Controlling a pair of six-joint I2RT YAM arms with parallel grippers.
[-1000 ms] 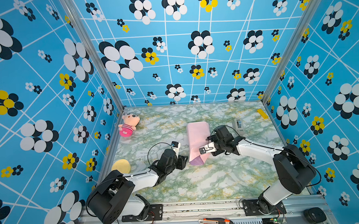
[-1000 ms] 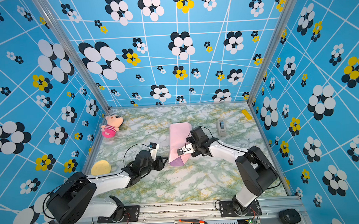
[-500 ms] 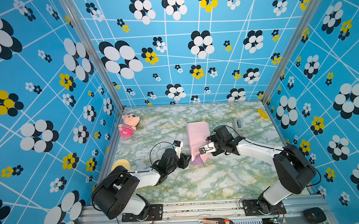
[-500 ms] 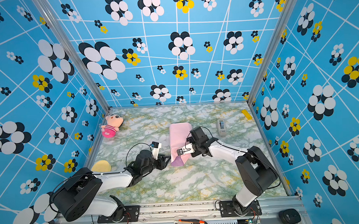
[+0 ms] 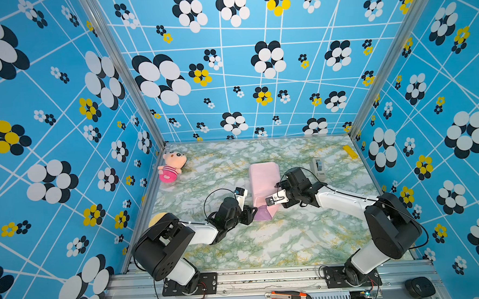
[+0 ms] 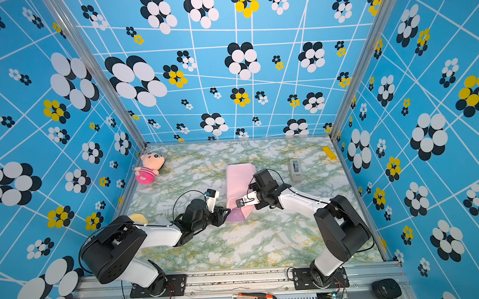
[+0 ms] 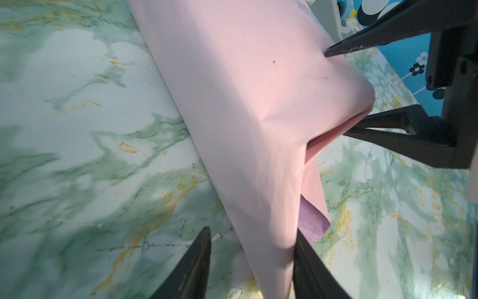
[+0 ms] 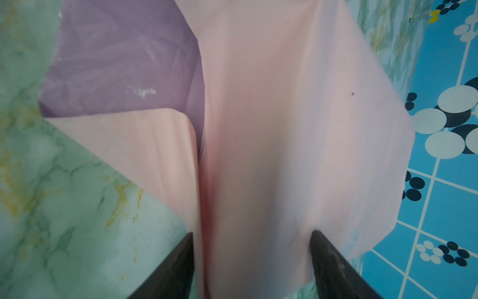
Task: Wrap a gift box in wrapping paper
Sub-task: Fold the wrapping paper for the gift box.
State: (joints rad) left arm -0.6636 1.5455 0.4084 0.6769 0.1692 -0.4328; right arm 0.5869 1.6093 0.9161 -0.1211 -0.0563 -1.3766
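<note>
at near end of wrapping paper (image 5: 263,180), left gripper (image 5: 252,213) moved closer

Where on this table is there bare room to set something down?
Bare: the near strip of table between the two arm bases; the patch between doll and wrapping paper. Crowded: the middle, where left arm and right arm meet at the paper, tape dispenser close behind.

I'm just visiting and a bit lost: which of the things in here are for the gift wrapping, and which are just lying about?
For the job: wrapping paper, folded pink side out; gift box, not visible; tape dispenser, probably.
Lying about: plush doll; yellow block near the back corner; utility knife on the front rail.
</note>
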